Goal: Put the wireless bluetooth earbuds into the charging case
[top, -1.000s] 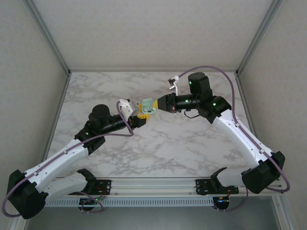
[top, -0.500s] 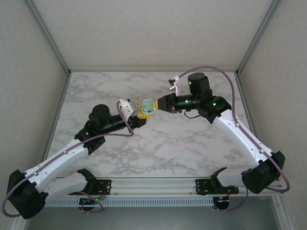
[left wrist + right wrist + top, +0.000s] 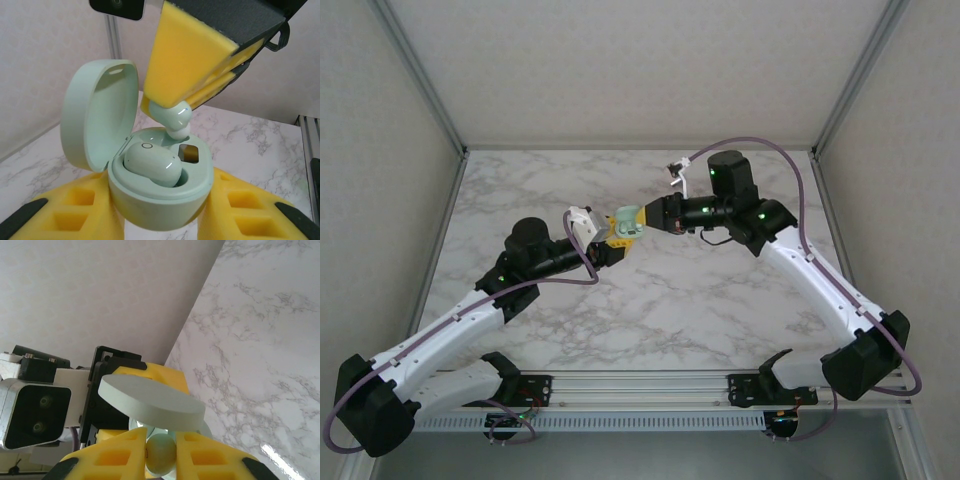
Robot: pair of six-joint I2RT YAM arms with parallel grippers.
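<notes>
Left wrist view: charging case (image 3: 160, 200), mint green, upright and open, with its lid (image 3: 97, 117) hinged back at 9 o'clock and the hollow facing the lens. Left gripper (image 3: 618, 236) is clamped on the case base, yellow pads (image 3: 70, 205) at 8 and 4 o'clock. Seated earbud (image 3: 151, 163) lies in the 9 o'clock well, long axis running 10 to 4 o'clock, with a small ring mark on top. An amber rectangular patch (image 3: 187, 152) sits in the base just beside it; nothing on it can be read. Right gripper (image 3: 648, 216) comes in from 1 o'clock, pressed together on the held earbud (image 3: 173, 119). That bud's tip points to about 5 o'clock, just above the 12 o'clock well, near the seated one; contact unclear. Top external: case held above the worktop (image 3: 720, 300), around 12 o'clock of its centre, between both grippers. Right wrist view: lid seen edge-on, bud between the yellow fingers (image 3: 210, 455).
</notes>
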